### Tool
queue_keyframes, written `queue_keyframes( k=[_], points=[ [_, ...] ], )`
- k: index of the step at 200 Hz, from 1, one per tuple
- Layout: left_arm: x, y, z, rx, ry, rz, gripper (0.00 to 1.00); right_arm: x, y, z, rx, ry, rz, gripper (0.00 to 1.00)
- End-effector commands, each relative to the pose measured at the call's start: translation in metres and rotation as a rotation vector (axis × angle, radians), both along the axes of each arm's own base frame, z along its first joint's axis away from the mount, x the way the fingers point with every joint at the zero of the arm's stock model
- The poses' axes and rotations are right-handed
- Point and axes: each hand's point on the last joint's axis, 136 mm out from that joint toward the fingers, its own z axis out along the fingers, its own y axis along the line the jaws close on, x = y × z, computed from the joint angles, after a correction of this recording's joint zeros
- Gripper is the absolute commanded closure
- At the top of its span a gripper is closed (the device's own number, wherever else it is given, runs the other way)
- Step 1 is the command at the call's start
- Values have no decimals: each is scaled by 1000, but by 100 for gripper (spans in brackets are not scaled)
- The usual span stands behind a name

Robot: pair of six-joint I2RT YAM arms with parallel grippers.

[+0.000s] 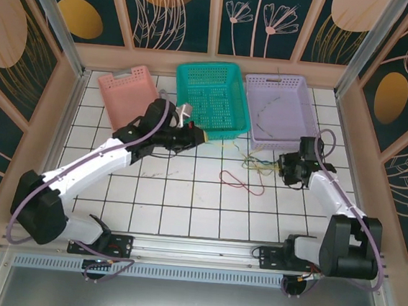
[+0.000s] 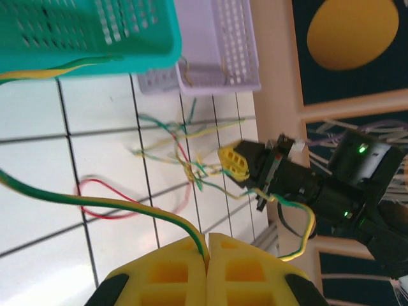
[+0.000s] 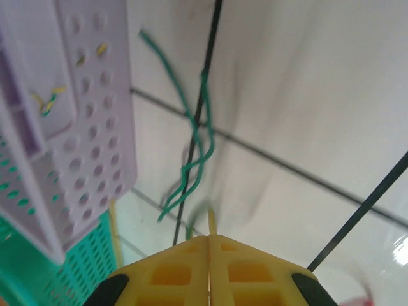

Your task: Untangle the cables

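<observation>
Left gripper [image 1: 200, 133] sits just in front of the teal basket [image 1: 186, 93], jaws pressed flat together on a yellow-green cable [image 2: 127, 207]. Left wrist view shows the wire entering the seam between the yellow fingers [image 2: 166, 274] and running off left over the tiled table [image 1: 184, 209]. Right gripper [image 1: 285, 165] is low over the tiles near the front-right corner of the lilac basket [image 1: 290, 121], jaws also closed. Right wrist view has a thin yellow strand [image 3: 211, 223] coming up out of the finger seam, so it looks pinched, though that bit is blurred. Cable tangle [image 1: 252, 161] lies on the table between the two grippers, just left of the right one and in front of the gap between the teal and lilac baskets, with yellow, green and red strands crossing. Red cable [image 1: 243, 183] loops on the tiles just on the near side of the tangle. A green cable [image 3: 194, 146] twists across a grout line ahead of the right fingers. Another thin wire [image 1: 266, 105] lies inside the lilac basket. Pink basket [image 1: 126, 98] is far left, behind the left arm.
</observation>
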Motion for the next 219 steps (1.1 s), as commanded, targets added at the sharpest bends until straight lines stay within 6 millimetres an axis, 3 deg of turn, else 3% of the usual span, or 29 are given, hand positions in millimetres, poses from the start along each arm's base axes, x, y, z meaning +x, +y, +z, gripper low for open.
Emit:
queue_keyframes(
  k=[1,34,52,75,103,138,178,205,219],
  points=[
    [20,39,74,12,-226,161,100,-9,-33,-15,-130,82,-20,100],
    [29,103,131,134,-384,442,100,-9,-59,-26,-165,119,-80,100],
    [25,123,149,157,-443,512,100,-6,-65,-30,-173,129,-87,100],
    [21,131,158,161,-472,537,100,-1,-70,-32,-185,140,-87,100],
    [20,141,152,193,-465,574,100,4,-75,-35,-171,134,-106,100],
    [21,116,117,159,-404,468,100,15,-68,-31,-125,111,-89,100],
    [9,29,67,-62,-252,79,100,25,-37,-12,-51,62,-16,100],
    [9,12,46,-121,-197,21,100,20,-12,-13,25,68,20,100],
    [10,9,43,-128,-188,8,100,18,-4,-13,48,63,36,88]
  ],
)
